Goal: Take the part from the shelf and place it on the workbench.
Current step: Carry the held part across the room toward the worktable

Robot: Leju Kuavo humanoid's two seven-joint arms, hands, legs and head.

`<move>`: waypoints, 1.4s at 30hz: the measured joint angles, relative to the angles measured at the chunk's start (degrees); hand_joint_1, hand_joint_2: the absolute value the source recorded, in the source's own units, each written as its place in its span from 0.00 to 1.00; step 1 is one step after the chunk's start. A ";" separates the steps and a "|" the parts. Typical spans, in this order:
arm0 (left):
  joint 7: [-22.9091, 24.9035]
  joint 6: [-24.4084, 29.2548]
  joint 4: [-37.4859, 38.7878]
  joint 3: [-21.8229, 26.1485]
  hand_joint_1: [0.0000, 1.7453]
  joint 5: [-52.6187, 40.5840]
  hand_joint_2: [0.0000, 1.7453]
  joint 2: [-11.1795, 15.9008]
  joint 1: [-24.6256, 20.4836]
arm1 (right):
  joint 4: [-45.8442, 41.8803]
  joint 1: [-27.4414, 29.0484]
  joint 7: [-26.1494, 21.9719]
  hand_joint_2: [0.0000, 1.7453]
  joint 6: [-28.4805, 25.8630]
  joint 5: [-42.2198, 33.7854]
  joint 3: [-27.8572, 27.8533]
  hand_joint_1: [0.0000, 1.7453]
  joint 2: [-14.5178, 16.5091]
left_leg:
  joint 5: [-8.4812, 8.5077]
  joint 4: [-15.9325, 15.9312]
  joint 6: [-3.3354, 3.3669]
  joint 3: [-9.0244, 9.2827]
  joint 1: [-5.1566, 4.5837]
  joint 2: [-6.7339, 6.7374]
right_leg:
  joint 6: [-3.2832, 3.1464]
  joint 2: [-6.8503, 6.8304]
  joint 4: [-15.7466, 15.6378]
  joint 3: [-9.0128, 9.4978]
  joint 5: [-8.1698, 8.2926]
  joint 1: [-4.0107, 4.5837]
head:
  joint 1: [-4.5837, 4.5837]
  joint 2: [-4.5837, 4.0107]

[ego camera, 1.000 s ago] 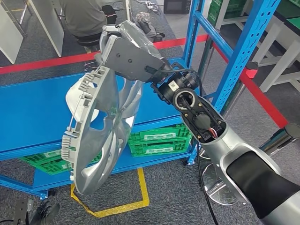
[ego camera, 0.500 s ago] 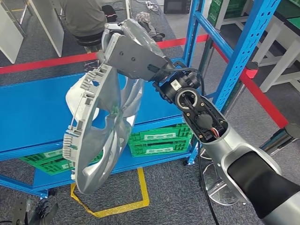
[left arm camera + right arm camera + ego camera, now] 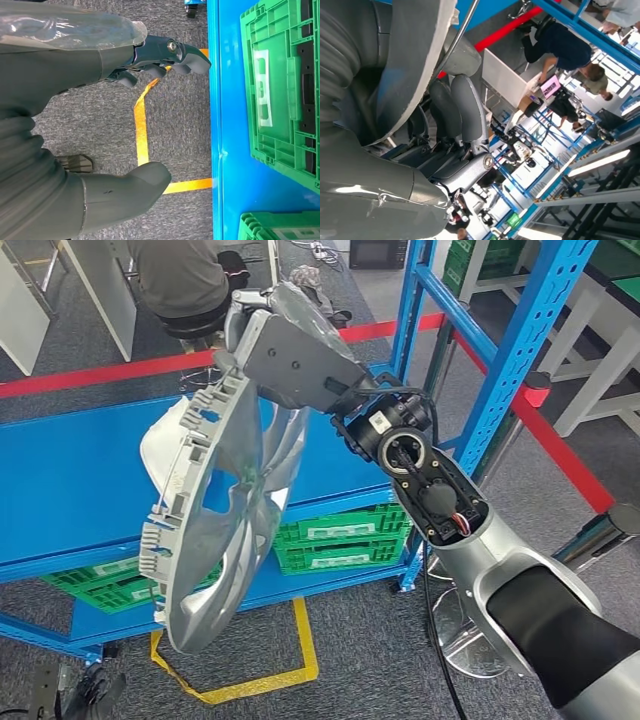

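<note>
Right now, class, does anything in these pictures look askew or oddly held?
The grey wheel cover hangs steeply tilted, almost on edge, above the blue shelf, held only at its upper rim by the right hand. Nothing looks damaged.

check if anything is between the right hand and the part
No, nothing is. The right hand already grips the silver wheel-cover part by its upper rim, holding it in the air in front of the blue shelf. The workbench can't be identified here.
</note>
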 joint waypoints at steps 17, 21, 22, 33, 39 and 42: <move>0.35 -0.26 0.00 0.66 0.00 -0.53 1.00 -0.24 -0.23 | 0.96 0.10 -3.43 1.00 6.94 -5.83 -0.55 1.00 0.00 | 0.00 0.00 0.00 0.00 0.00 -0.02 | 0.00 -0.02 0.01 0.02 0.00 0.00 | 0.00 0.00; 0.35 -0.33 0.00 0.74 0.00 -0.60 1.00 -0.24 -0.23 | 0.99 -0.04 -3.62 1.00 6.92 -5.11 -0.55 1.00 0.00 | 0.00 0.00 0.00 0.00 0.00 -0.02 | 0.00 -0.02 0.00 0.02 0.00 0.00 | -0.01 0.00; 0.35 -0.34 0.00 0.75 0.00 -0.60 1.00 -0.24 -0.23 | 0.99 -0.06 -3.64 1.00 6.97 -4.91 -0.56 1.00 0.00 | 0.00 0.00 0.00 0.00 0.00 -0.02 | 0.00 -0.02 0.01 0.02 0.00 0.00 | 0.01 0.00; 0.35 -0.60 0.00 0.99 0.00 -0.84 1.00 -0.19 -0.25 | 1.01 -0.06 -3.66 1.00 7.69 -2.78 -0.57 1.00 0.00 | 0.00 0.00 0.00 -0.01 0.00 -0.02 | 0.00 -0.02 0.01 0.02 0.00 0.00 | 0.00 0.00; 0.39 -0.68 0.00 1.00 0.00 -1.14 1.00 -0.19 -0.26 | 1.05 -0.06 -3.57 1.00 8.40 -1.65 -0.62 1.00 0.00 | 0.00 0.00 0.00 -0.01 0.00 -0.02 | 0.00 -0.02 0.00 0.02 0.00 0.00 | 0.00 0.00; 0.51 -0.69 0.00 1.04 0.00 -1.49 1.00 -0.19 -0.26 | 1.28 -0.07 -3.65 1.00 8.81 -1.06 -0.66 1.00 0.00 | 0.00 0.00 0.00 -0.01 0.00 -0.02 | 0.00 -0.02 0.01 0.02 0.00 0.00 | 0.00 0.00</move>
